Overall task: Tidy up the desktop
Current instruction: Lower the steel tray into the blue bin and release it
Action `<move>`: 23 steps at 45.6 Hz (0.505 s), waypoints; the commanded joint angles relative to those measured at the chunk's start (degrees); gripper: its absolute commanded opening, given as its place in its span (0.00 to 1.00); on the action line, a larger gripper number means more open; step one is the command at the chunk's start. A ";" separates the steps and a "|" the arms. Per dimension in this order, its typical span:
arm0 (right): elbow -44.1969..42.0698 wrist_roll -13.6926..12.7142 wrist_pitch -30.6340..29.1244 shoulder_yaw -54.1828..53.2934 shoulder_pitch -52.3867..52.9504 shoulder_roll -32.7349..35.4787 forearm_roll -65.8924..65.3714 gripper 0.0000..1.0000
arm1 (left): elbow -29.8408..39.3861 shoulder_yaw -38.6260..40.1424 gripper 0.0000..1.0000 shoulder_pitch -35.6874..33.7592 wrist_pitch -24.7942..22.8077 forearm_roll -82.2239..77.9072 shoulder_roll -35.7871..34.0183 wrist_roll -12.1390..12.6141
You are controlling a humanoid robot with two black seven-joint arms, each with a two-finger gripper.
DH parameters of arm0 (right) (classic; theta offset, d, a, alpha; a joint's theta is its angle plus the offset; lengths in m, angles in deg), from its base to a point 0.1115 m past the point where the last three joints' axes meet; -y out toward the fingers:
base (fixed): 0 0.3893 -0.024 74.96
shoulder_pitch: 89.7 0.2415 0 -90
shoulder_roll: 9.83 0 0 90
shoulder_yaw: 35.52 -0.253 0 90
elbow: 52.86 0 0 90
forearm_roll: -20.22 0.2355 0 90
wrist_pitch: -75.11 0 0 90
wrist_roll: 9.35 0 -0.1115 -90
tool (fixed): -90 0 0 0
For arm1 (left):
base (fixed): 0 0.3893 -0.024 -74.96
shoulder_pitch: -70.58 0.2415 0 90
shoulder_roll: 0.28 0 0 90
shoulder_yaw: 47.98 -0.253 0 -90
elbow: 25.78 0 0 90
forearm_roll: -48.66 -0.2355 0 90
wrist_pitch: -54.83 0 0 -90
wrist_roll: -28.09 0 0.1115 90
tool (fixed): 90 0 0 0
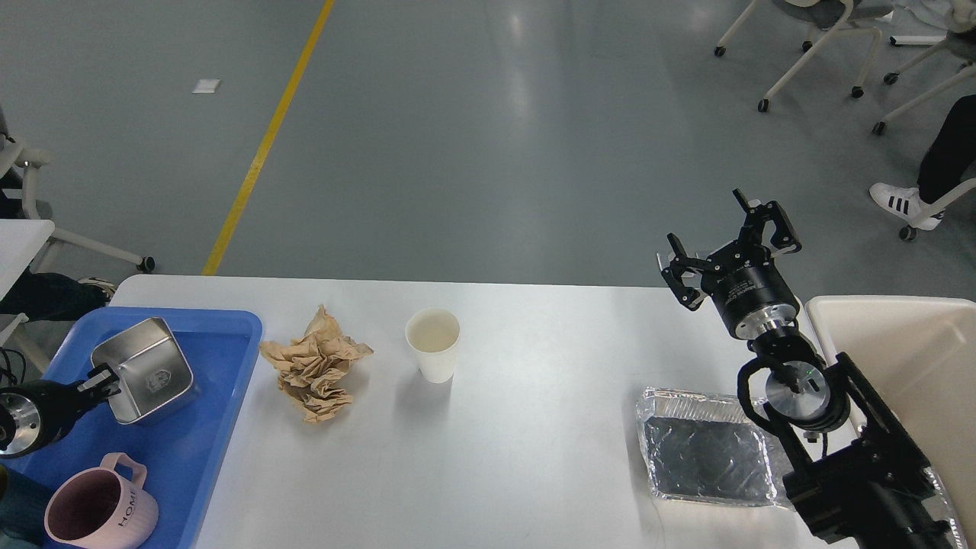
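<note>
The white counter [534, 427] filled the lower frame below grey floor. At lower left, the left pincer [103, 381] gripped the rim of a steel tin [145, 370] in the blue tray [221, 358]. At right, the right pincer [728, 244] hung wide, holding nothing. Crumpled paper [316, 366] and a paper cup [433, 345] sat mid-counter.
</note>
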 commanded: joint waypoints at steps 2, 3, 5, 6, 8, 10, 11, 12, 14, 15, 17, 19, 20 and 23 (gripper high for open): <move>-0.08 0.07 -0.01 0.00 -0.14 0.05 0.00 1.00 | 0.09 -0.08 0.97 0.00 -0.12 0.01 -0.01 0.15; -0.08 0.07 -0.01 0.00 -0.14 0.05 0.00 1.00 | 0.00 0.01 0.97 0.00 -0.12 0.01 -0.01 0.15; 0.00 -0.01 -0.01 0.00 -0.23 -0.03 0.00 1.00 | 0.00 0.01 0.97 0.00 -0.12 0.01 -0.01 0.15; 0.00 0.07 -0.10 0.00 -0.23 0.05 0.00 1.00 | 0.00 0.01 0.97 0.00 -0.12 0.01 -0.01 0.24; 0.00 -0.01 -0.10 0.00 -0.32 0.05 0.00 1.00 | 0.00 0.01 0.97 -0.09 -0.12 -0.08 -0.01 0.32; 0.00 0.07 -0.10 0.00 -0.32 0.05 0.00 1.00 | 0.00 0.01 0.97 -0.09 -0.04 0.01 -0.01 0.33; 0.00 -0.01 -0.01 0.00 -0.32 0.05 0.00 1.00 | 0.00 0.01 0.97 -0.09 -0.12 0.01 -0.01 0.41; 0.00 -0.01 -0.01 0.00 -0.32 0.05 0.00 1.00 | 0.00 0.01 0.97 -0.09 -0.12 0.01 -0.01 0.41; 0.00 0.07 -0.10 0.00 -0.32 0.05 0.00 1.00 | 0.00 0.01 0.97 -0.09 -0.12 0.01 -0.01 0.50; 0.00 0.07 -0.01 0.00 -0.32 0.05 0.00 1.00 | 0.00 0.01 0.97 -0.09 -0.12 0.01 -0.01 0.50; 0.00 -0.01 -0.10 0.00 -0.32 0.05 0.00 1.00 | 0.00 0.01 0.97 -0.09 -0.12 0.01 -0.01 0.59; 0.00 0.07 -0.01 0.00 -0.32 0.05 0.00 1.00 | 0.00 -0.08 0.97 -0.09 -0.12 0.01 -0.01 0.59; 0.00 -0.01 -0.01 0.00 -0.32 0.05 0.00 1.00 | 0.00 -0.08 0.97 -0.09 -0.12 0.01 -0.01 0.59; 0.00 0.07 -0.10 0.00 -0.32 -0.03 0.00 1.00 | 0.00 -0.08 0.97 -0.09 -0.12 0.01 -0.01 0.59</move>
